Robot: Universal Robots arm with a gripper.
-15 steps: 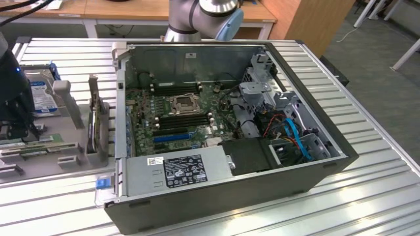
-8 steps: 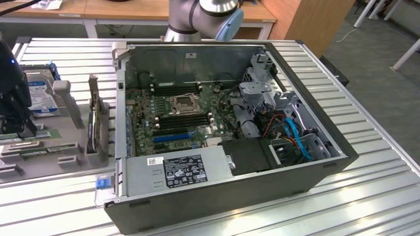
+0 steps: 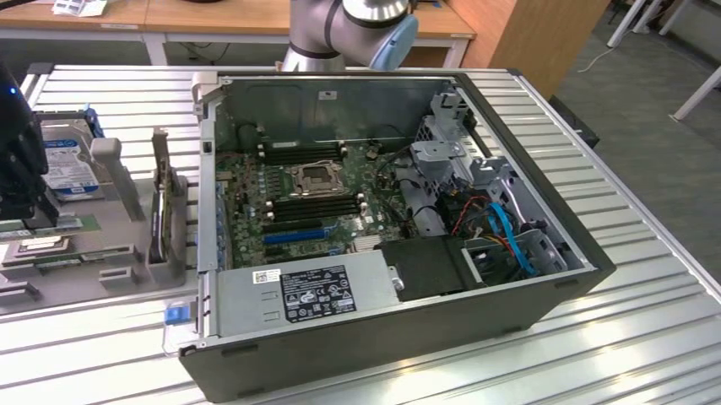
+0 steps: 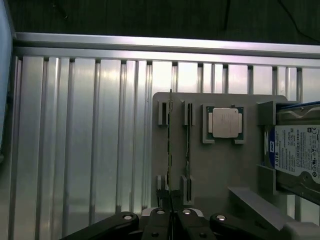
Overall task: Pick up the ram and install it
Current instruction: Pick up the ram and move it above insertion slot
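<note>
The ram (image 4: pixel 170 150) is a thin green stick seen edge-on, in line with the outermost slot of the grey holder (image 4: pixel 220 175). My gripper (image 4: pixel 171 221) is shut on its near end. In the exterior view the gripper (image 3: pixel 37 218) hangs over the holder at the far left, with the green ram (image 3: pixel 70 225) at its tip. A second stick (image 4: pixel 187 150) stands in the slot beside it. The open computer case (image 3: pixel 586 270) lies to the exterior view's right, its motherboard memory slots (image 3: pixel 316 207) exposed.
On the holder there are also a processor chip (image 4: pixel 224 122), a hard drive (image 4: pixel 295 155) with a blue-white label, and a dark expansion card (image 3: pixel 167 211) standing on edge. Everything rests on a slatted metal table (image 3: pixel 631 346). The arm's base (image 3: pixel 338 25) rises behind the case.
</note>
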